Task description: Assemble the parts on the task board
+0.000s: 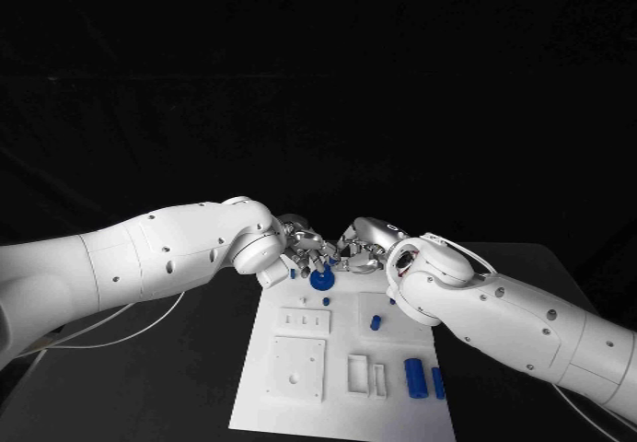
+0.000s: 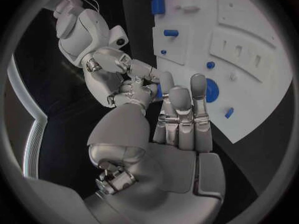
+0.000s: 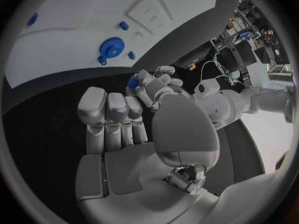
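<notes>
The white task board [image 1: 299,405] lies in the middle of the table. A blue gear [image 1: 320,281] [image 2: 212,90] [image 3: 112,47] sits near its far edge. Just above that edge my two hands meet fingertip to fingertip. My left hand [image 1: 303,241] [image 3: 154,87] pinches a small blue part [image 3: 132,83] [image 2: 159,91] at its fingertips. My right hand [image 1: 364,245] [image 2: 124,79] has its fingers curled in against that part; I cannot tell whether it grips it too.
A short blue piece [image 1: 292,273] [image 2: 229,112] lies by the gear at the board's edge. A blue peg [image 1: 376,322] stands mid-board and two blue cylinders [image 1: 414,378] lie near the right edge. Raised white blocks [image 1: 297,366] occupy the near half.
</notes>
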{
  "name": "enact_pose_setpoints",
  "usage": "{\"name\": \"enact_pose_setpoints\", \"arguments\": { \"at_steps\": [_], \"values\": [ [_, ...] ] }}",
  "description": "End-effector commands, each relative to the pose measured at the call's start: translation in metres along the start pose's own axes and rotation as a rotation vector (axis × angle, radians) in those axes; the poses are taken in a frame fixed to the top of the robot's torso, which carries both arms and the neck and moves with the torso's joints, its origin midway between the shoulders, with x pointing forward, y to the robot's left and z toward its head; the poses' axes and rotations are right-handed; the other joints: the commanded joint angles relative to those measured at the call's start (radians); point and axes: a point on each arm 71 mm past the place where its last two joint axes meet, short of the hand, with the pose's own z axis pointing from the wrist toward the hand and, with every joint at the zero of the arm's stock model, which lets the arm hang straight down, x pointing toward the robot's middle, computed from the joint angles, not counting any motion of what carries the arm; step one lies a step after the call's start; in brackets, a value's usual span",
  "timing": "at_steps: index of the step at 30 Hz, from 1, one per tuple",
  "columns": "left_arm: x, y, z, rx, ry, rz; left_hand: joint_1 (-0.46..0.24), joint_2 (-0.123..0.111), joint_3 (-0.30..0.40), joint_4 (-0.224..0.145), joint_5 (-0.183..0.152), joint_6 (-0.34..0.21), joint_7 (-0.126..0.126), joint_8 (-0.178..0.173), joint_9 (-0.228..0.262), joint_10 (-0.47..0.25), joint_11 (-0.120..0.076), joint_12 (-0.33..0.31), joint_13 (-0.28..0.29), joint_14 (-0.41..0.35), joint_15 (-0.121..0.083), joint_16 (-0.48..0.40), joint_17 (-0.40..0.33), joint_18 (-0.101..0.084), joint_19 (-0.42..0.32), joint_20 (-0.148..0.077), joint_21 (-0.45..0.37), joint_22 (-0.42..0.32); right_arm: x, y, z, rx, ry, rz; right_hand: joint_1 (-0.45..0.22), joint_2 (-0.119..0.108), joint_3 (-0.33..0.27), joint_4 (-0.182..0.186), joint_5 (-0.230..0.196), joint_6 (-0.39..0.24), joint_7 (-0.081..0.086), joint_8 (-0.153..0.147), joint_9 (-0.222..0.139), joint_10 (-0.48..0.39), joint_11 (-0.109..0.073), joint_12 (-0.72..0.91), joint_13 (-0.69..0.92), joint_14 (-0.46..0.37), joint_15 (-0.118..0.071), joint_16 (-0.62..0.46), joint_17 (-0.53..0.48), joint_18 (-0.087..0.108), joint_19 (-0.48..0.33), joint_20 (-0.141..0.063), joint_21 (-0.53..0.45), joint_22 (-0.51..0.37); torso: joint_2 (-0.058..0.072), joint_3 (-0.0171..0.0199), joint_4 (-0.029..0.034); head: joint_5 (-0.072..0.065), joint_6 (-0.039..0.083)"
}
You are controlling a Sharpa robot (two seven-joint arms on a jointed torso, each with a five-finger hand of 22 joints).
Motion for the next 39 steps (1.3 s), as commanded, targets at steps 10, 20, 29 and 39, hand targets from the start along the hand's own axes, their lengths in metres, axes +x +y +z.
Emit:
{"name": "enact_pose_setpoints", "arguments": {
  "at_steps": [10, 20, 29, 39],
  "values": [
    [-0.001, -0.001, -0.001, 0.012, -0.017, -0.006, -0.036, -0.005, 0.086, -0.096, 0.056, 0.058, -0.048, 0.002, 0.342, 0.049, -0.009, 0.034, 0.005, -0.005, -0.012, 0.026, 0.031, -0.022, 0.016, -0.004, -0.018, 0.04, 0.001, -0.006, -0.004, -0.007, -0.015, 0.016, 0.025, -0.015, -0.059, 0.04, 0.009, -0.016, 0.004, 0.003, -0.004, -0.007, 0.004, -0.008, -0.007, 0.0, -0.001, -0.009, -0.003, -0.005, 0.031, -0.002, -0.013, 0.112, 0.0, 0.0007, -0.0012, 0.001, -0.001],
    [-0.004, 0.002, -0.002, 0.004, -0.026, 0.007, -0.032, -0.008, 0.085, -0.096, 0.056, 0.06, -0.048, 0.002, 0.341, 0.049, -0.009, 0.038, 0.004, -0.005, -0.012, 0.026, 0.037, -0.021, 0.018, -0.004, -0.025, 0.054, 0.004, -0.013, -0.009, 0.004, -0.012, 0.016, 0.03, -0.017, -0.061, 0.041, 0.01, -0.016, 0.004, 0.003, -0.004, -0.008, 0.004, -0.01, -0.01, 0.0, -0.001, -0.01, -0.004, -0.005, 0.031, -0.001, -0.015, 0.112, 0.0, 0.0003, 0.0003, 0.0, 0.001],
    [-0.009, 0.009, -0.005, -0.02, -0.042, 0.034, -0.031, -0.011, 0.084, -0.097, 0.056, 0.064, -0.05, 0.002, 0.34, 0.05, -0.01, 0.049, 0.005, -0.001, -0.013, 0.028, 0.046, -0.022, 0.026, -0.006, -0.039, 0.07, 0.004, -0.035, -0.02, 0.042, -0.038, 0.008, 0.036, -0.024, -0.052, 0.034, 0.032, -0.017, 0.005, 0.003, -0.004, -0.009, 0.004, -0.012, -0.013, -0.001, -0.001, -0.013, -0.006, -0.004, 0.031, -0.001, -0.018, 0.112, 0.0, 0.0006, 0.0007, 0.007, -0.003],
    [-0.008, 0.03, -0.015, -0.076, -0.061, 0.123, -0.03, -0.013, 0.08, -0.097, 0.051, 0.071, -0.051, 0.002, 0.328, 0.05, -0.009, 0.06, 0.004, 0.004, -0.014, 0.028, 0.051, -0.022, 0.035, -0.006, -0.052, 0.086, -0.027, -0.081, -0.032, 0.123, -0.161, 0.099, 0.028, -0.033, -0.016, 0.025, 0.104, -0.017, 0.006, 0.003, -0.004, -0.013, 0.003, -0.017, -0.02, -0.001, -0.002, -0.024, -0.016, -0.004, 0.031, -0.002, -0.031, 0.109, -0.001, 0.001, -0.0004, 0.015, -0.016]
  ]
}}
